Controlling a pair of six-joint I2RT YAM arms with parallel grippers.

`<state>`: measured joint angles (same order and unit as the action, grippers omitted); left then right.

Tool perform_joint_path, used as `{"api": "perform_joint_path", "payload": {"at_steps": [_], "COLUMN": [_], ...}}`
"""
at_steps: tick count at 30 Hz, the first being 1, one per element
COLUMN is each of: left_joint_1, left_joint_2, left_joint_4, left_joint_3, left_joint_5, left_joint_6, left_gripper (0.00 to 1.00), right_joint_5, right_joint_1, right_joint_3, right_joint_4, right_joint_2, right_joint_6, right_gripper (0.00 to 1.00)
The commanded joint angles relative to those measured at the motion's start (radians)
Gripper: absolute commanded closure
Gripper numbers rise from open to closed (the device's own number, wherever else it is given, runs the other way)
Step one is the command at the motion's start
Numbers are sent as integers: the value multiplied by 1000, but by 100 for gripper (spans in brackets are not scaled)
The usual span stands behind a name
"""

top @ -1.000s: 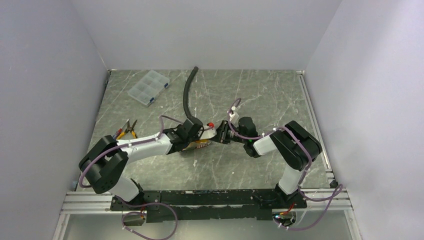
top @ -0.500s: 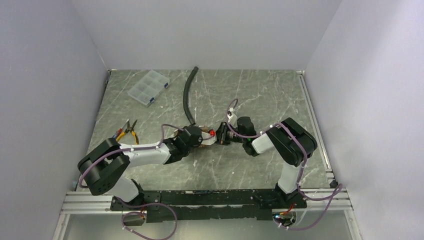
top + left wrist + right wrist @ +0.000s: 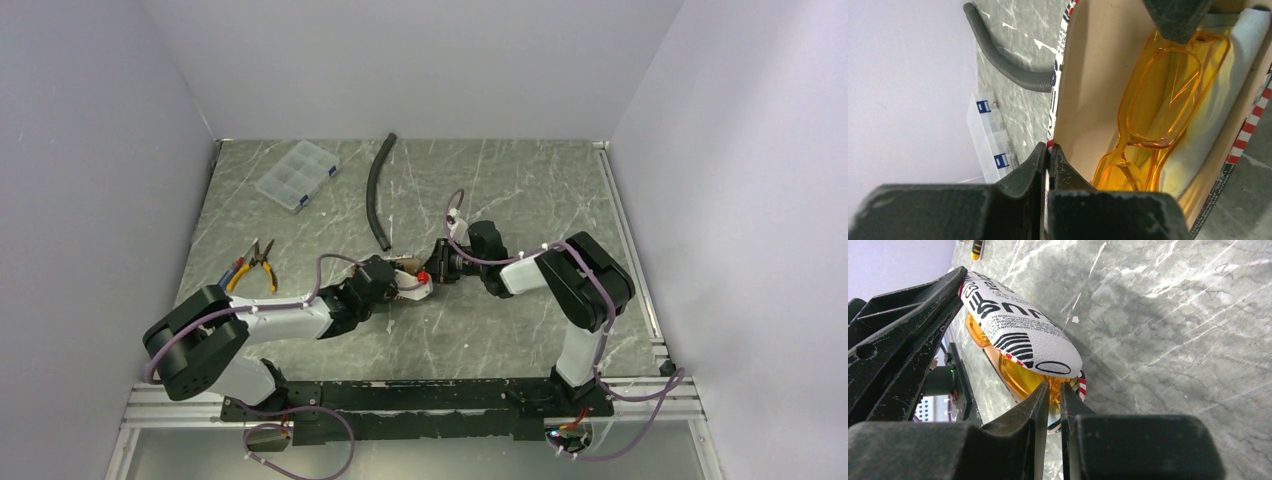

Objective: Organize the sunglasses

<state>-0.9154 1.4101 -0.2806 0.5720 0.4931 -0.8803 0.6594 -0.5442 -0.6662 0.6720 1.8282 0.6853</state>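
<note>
A grey-white pouch [image 3: 1018, 335] with black print and red-white trim hangs between my two grippers just above the table's middle. The amber sunglasses [image 3: 1158, 95] lie inside it on its pale lining [image 3: 1093, 75]. My left gripper [image 3: 1049, 150] is shut on the pouch's edge. My right gripper [image 3: 1054, 387] faces it at the pouch's mouth, jaws nearly together on the end of the sunglasses [image 3: 1023, 377]. From above, the left gripper [image 3: 400, 285] and the right gripper [image 3: 432, 270] meet at the pouch [image 3: 410, 283].
A black corrugated hose [image 3: 377, 195] lies behind the grippers. A clear compartment box [image 3: 297, 173] sits at the back left. Pliers with yellow-orange handles [image 3: 257, 262] lie behind my left arm. Walls close in on three sides of the table.
My left arm has risen a little and shifted slightly toward the near edge, uncovering the hose's near end. The right gripper has followed slightly leftward, and its jaws have narrowed a little.
</note>
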Motion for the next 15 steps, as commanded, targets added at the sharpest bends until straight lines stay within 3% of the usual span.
{"api": "perform_joint_path", "payload": {"at_steps": [1, 8, 15], "left_joint_1": [-7, -17, -32], "left_joint_2": [-7, 7, 121], "left_joint_4": [-204, -337, -565], "left_joint_3": [-35, -88, -136], "left_joint_5": [-24, -5, 35], "left_joint_6": [-54, -111, -227], "left_gripper": [97, 97, 97], "right_joint_5": [-22, -27, 16], "right_joint_1": [8, 11, 19], "right_joint_3": [-29, -16, 53], "right_joint_4": [-58, -124, -76], "right_joint_2": [1, -73, -199], "right_joint_6": [-70, -132, -166], "right_gripper": [81, 76, 65]}}
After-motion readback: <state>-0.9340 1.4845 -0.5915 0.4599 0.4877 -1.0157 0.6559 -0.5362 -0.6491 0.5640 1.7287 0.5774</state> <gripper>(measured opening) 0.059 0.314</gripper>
